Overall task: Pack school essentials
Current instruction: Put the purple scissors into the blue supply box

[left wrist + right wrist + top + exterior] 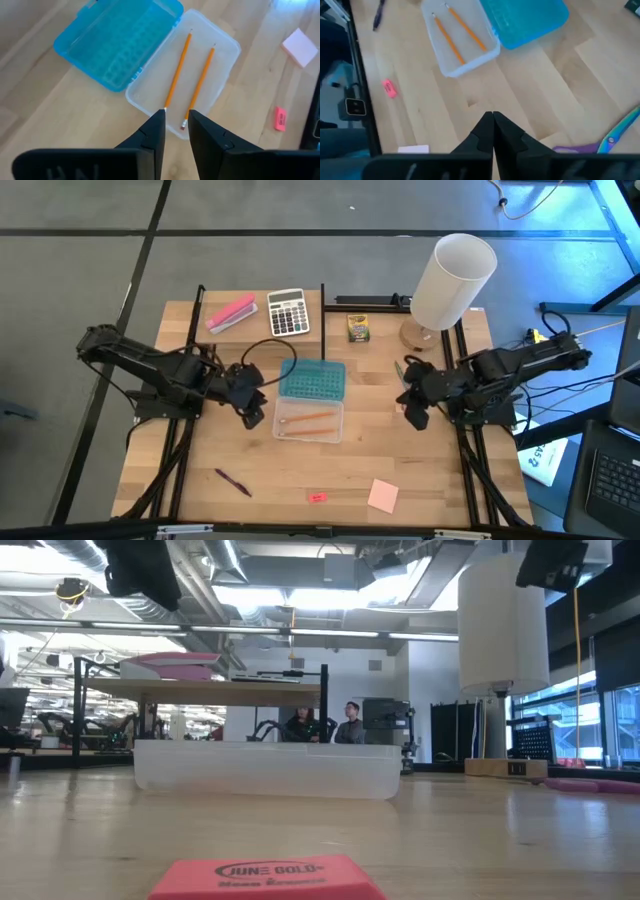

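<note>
An open pencil case lies mid-table, its clear base (310, 421) holding two orange pencils (191, 75) and its blue lid (312, 380) folded back flat toward the far edge. My left gripper (252, 412) hovers at the base's left side, open by a narrow gap (176, 117), touching nothing. My right gripper (413, 415) hangs shut (493, 116) right of the case. The purple-handled scissors (612, 139) lie just beside it. The crayon box (357, 328) lies at the far edge. The pen (232, 481), eraser (317, 497) and sticky-note pad (383, 495) lie near the front edge.
A white-grey calculator (288, 311) and a pink stapler (231, 312) lie at the far left. A tall white cylinder on a wooden foot (452, 280) stands at the far right. Bare wood shows between the case and the near edge. People sit in the room behind (325, 725).
</note>
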Motion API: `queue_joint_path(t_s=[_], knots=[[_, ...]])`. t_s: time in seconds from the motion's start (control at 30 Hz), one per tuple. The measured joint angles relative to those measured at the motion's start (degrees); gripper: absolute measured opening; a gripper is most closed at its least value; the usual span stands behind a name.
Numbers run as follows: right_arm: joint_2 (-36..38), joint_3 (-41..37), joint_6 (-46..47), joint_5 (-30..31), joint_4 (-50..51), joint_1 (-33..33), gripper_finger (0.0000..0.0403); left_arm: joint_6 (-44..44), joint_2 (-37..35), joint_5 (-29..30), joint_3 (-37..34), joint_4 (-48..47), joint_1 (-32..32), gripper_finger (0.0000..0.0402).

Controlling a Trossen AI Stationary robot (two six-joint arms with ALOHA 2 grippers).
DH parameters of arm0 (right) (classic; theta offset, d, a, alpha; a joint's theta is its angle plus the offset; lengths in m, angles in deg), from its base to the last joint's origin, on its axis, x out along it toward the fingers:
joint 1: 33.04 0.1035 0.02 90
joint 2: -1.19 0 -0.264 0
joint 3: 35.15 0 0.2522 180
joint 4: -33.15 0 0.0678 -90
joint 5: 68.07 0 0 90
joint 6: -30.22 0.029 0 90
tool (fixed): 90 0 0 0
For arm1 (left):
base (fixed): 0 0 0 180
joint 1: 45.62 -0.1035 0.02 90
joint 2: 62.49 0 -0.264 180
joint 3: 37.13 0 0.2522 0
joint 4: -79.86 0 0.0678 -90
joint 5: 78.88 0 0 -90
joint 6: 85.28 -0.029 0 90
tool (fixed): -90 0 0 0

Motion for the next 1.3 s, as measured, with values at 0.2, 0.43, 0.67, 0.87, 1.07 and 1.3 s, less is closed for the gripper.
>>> queue_joint_path(t_s=[0.2, 0.43, 0.67, 0.87, 1.07, 1.3], knots=[[-2.49, 0.0, 4.73, 2.26, -0.89, -1.2, 0.0006, 0.11, 0.0, 1.4, 0.0, -0.44, 0.02, 0.0074], [-5.6, 0.0, 9.3, -3.41, 2.21, -2.32, 0.0003, 0.09, 0.0, 1.41, 0.0, -1.71, 0.02, 0.0076], [-5.66, 0.0, 18.75, -5.51, 6.21, -3.78, 0.0015, -0.11, 0.0, 1.41, 0.0, -1.67, 0.02, 0.0076], [-6.31, -0.04, 27.37, -4.5, 13.89, -6.87, 0.0062, -0.32, 0.0, 1.41, 0.0, -1.65, 0.02, 0.0078], [-6.85, -0.04, 26.78, -5.74, 15.06, -9.05, 0.0129, -0.37, 0.04, 1.93, 0.0, -1.65, 0.02, 0.0078], [-10.27, -1.25, 29.64, -6.93, 13.23, -11.27, 0.0194, -0.36, 0.04, 2.0, 0.0, -1.64, 0.02, 0.0078]])
